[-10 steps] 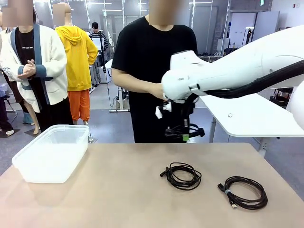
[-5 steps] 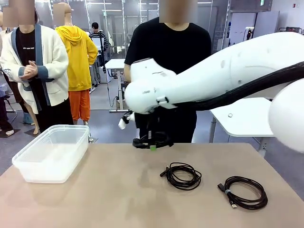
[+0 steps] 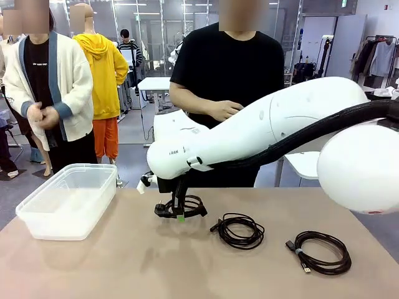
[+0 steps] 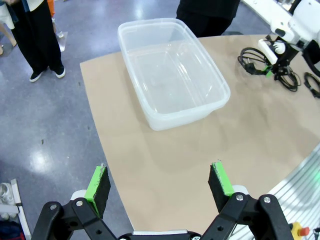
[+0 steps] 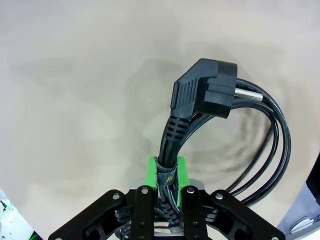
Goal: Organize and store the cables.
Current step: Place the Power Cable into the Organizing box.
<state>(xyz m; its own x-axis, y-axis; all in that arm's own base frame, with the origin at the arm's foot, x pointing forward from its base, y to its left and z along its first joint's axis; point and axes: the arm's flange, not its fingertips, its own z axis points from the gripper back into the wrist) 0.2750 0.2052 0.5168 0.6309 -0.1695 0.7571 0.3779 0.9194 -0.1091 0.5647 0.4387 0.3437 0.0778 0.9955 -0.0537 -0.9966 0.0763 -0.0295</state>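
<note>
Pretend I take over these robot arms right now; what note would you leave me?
Right gripper: jaws shut on a coiled power cable, held over the table, right of the plastic tub.
Left gripper: open, empty, above the table's edge near the tub.
Two more coiled cables lie on the table.
Done: nothing in the tub yet. Left: all three cables.
</note>
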